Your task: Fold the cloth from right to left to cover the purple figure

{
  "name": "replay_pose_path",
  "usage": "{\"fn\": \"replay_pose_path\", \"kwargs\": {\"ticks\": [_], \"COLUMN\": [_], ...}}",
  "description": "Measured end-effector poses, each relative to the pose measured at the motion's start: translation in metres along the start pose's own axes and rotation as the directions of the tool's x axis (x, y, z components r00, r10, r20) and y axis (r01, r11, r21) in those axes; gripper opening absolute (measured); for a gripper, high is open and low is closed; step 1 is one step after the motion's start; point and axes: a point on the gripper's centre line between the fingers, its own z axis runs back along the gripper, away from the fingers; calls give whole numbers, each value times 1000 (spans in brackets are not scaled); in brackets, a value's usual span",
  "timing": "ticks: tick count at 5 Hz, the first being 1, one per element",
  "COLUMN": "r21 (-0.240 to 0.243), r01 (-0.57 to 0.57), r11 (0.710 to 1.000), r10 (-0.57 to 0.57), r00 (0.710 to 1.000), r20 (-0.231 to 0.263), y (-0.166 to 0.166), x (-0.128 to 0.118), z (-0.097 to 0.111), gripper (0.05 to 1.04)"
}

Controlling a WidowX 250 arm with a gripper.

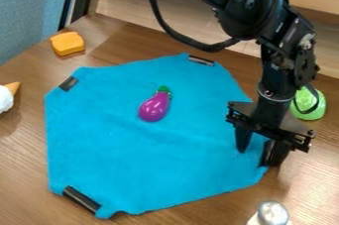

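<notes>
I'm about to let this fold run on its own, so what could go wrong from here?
The open black gripper stands at the right edge of the bright blue cloth, which looks fairly flat there, so it might pinch too little fabric or none. The purple toy eggplant with a green top lies on the cloth, so a tug could roll or drag it. It also sits well in from that edge, so a short fold might leave it uncovered.
</notes>
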Motion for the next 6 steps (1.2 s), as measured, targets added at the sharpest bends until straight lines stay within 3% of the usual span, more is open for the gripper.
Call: {"fn": "replay_pose_path", "kwargs": {"ticks": [1,2,3,4,5,6], "r21": [-6,-26,-133,-144,-148,-156], "r01": [6,20,63,39,-33,-94], "r11": [1000,999,989,989,988,983], "r10": [-6,-20,-67,-36,37,95], "r00": [1000,1000,998,999,999,995], "r20": [9,-12,-21,24,24,5], "y": [-5,-10,-12,17,57,90], "x": [3,2,8,17,12,7], "z": [2,5,31,66,83,84], "gripper": [391,182,78,61,59,59]}}
